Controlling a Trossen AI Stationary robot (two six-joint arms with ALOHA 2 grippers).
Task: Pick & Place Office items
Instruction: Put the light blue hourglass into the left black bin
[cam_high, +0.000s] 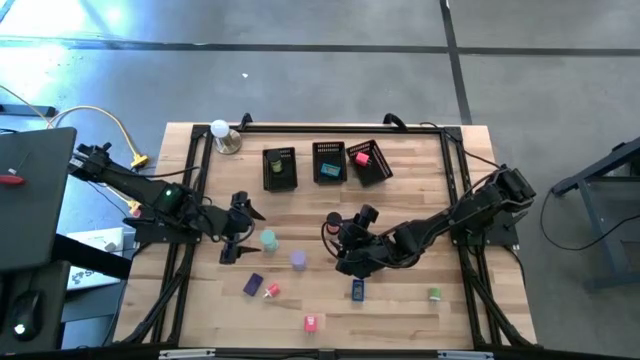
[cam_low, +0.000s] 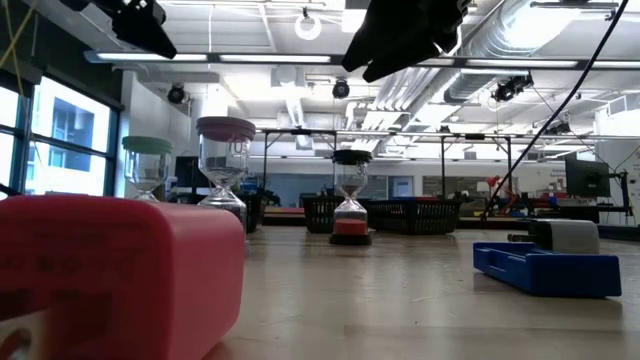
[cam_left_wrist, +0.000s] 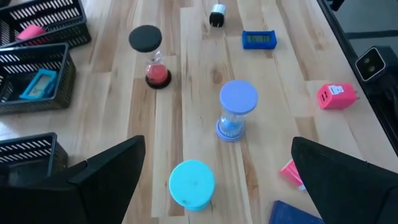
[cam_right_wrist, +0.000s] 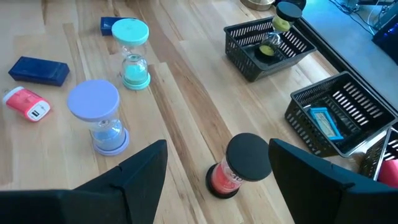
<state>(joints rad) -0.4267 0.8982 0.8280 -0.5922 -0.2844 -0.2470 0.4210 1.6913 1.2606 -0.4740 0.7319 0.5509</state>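
The right gripper (cam_right_wrist: 217, 180) hovered well above the worktop (cam_high: 400, 300), fingers part open above the black-capped red hourglass (cam_right_wrist: 239, 165), which stood upright below them, not visibly pinched. The left gripper (cam_left_wrist: 214, 177) hovered with fingers wide apart above the teal hourglass (cam_left_wrist: 192, 183), the purple hourglass (cam_left_wrist: 237, 110) standing just beyond it. A blue block (cam_left_wrist: 259, 40) and a pink block (cam_left_wrist: 336, 96) lay loose farther out. Along the far edge sat three black mesh baskets (cam_high: 281, 168), one holding a teal piece (cam_right_wrist: 323, 122).
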